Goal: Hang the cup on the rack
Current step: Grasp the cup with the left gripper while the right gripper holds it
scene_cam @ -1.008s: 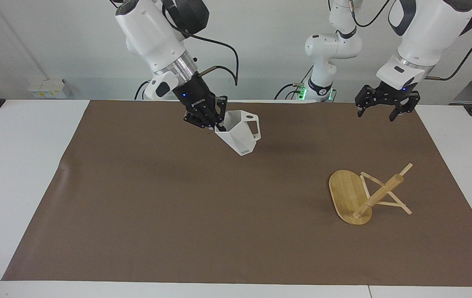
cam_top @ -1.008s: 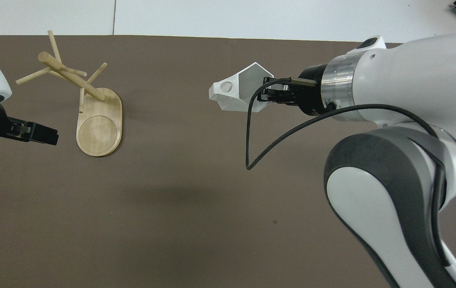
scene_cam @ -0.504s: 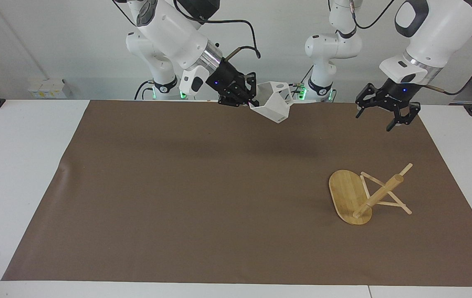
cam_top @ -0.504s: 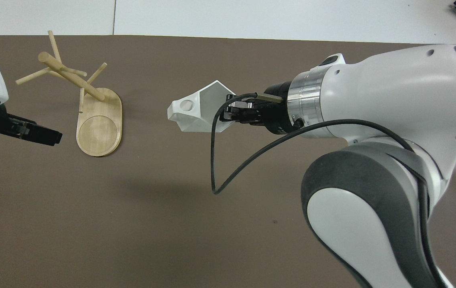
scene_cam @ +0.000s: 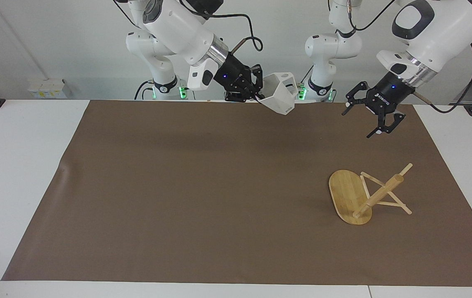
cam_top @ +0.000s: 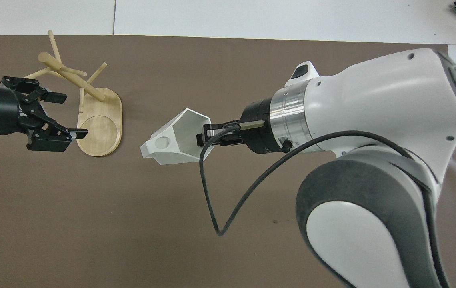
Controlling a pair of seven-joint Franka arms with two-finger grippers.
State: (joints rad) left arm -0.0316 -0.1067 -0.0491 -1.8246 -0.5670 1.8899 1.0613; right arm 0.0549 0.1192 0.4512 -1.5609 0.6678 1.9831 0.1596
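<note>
My right gripper (scene_cam: 256,92) held the cup (scene_cam: 279,97) up in the air near the upper middle of the facing frame, over the robots' edge of the brown mat (scene_cam: 203,198). Its fingers were closed on the cup's wall, one inside the rim and one outside. The cup was tilted, its open mouth showing nothing inside, and its flat handle with the round hole pointed away from my wrist. In the overhead frame the cup (cam_top: 176,138) sat just left of centre, with the gripper (cam_top: 208,136) clamped on its rim. The rack (scene_cam: 364,194) stood on the mat in the lower right of the facing frame, its post and pegs bare, the post appearing to lean away from the oval base. In the overhead frame the rack (cam_top: 92,108) was at the upper left. My left gripper (scene_cam: 374,120) hung above the mat, higher in the frame than the rack, touching nothing, its fingers spread wide; the overhead frame showed it (cam_top: 62,116) beside the rack's base.
</note>
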